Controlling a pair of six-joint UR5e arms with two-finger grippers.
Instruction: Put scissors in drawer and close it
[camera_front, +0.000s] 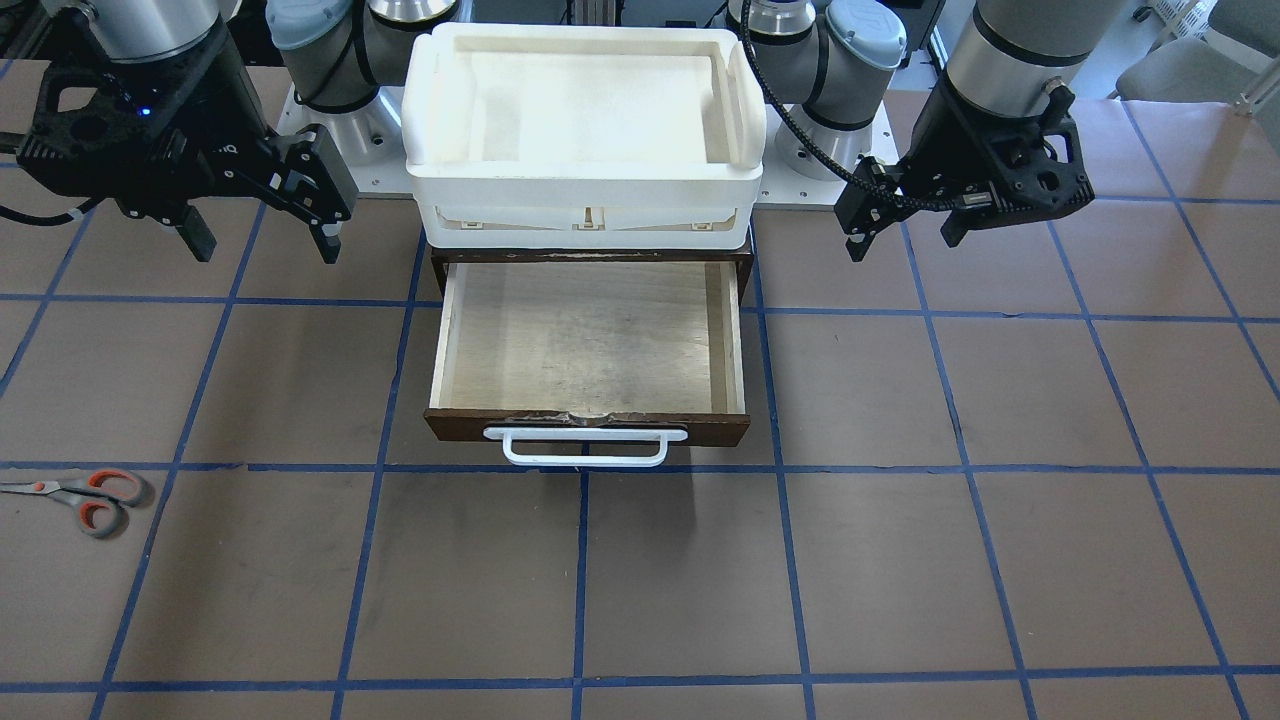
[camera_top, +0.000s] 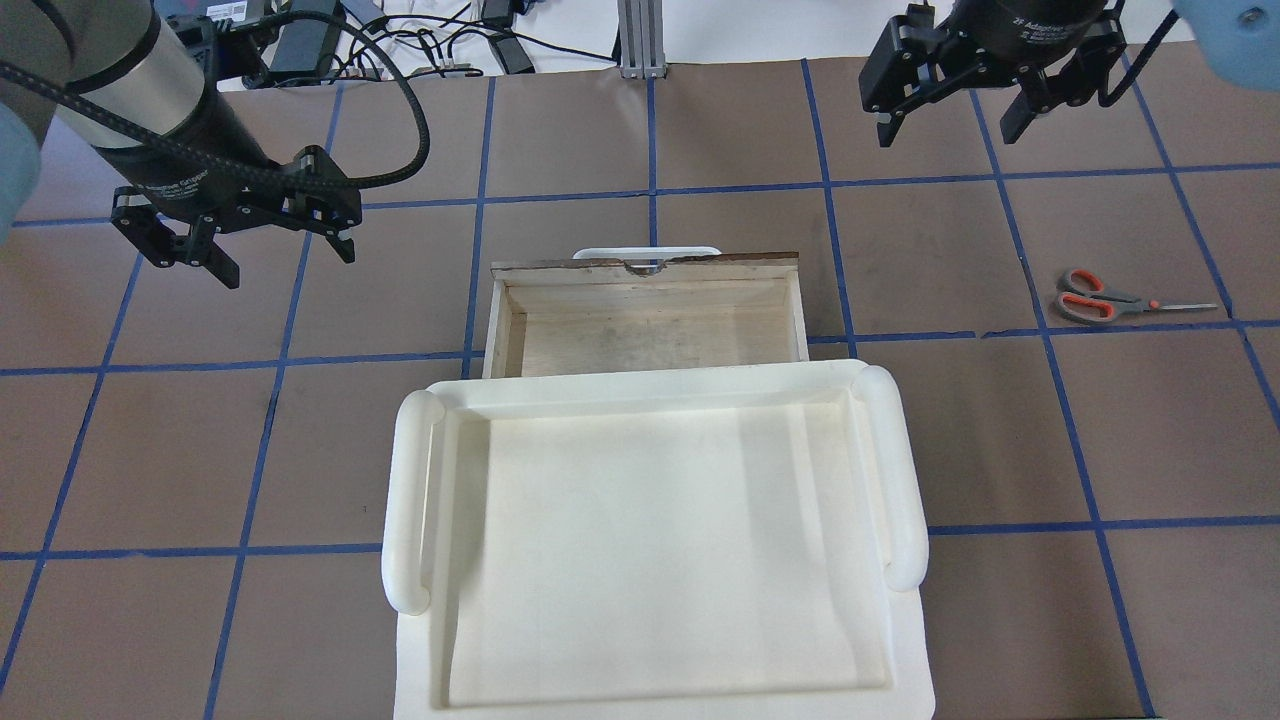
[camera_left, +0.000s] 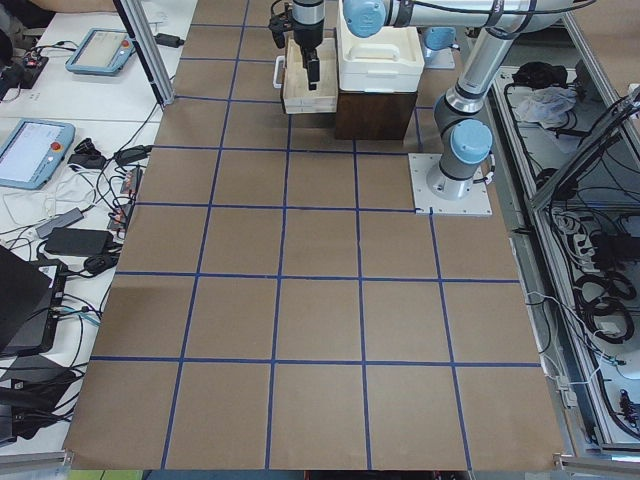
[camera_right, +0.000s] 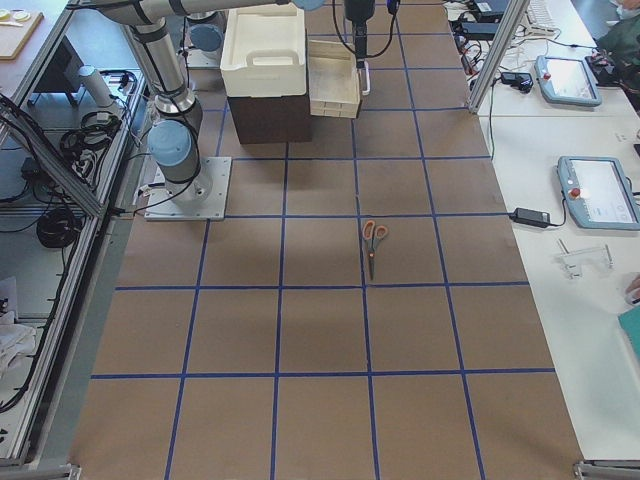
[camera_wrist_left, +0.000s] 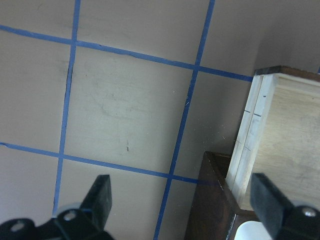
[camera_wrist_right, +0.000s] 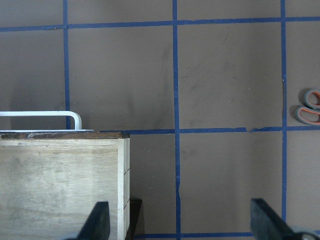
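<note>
The scissors (camera_front: 85, 497) lie flat on the brown table, far on my right side; they also show in the overhead view (camera_top: 1100, 300) and the exterior right view (camera_right: 372, 240). Only their handle loops (camera_wrist_right: 310, 106) show at the right wrist view's edge. The drawer (camera_front: 590, 340) is pulled open and empty, with a dark front and a white bar handle (camera_front: 585, 445). My right gripper (camera_top: 948, 133) hangs open and empty above the table, between the drawer and the scissors and beyond them. My left gripper (camera_top: 285, 262) is open and empty, left of the drawer (camera_top: 650, 320).
A white plastic tray (camera_top: 405, 500) sits on the dark cabinet above the drawer. Blue tape lines grid the brown table. In the left wrist view the drawer's side wall (camera_wrist_left: 250, 145) is close to the right fingertip (camera_wrist_left: 265, 200).
</note>
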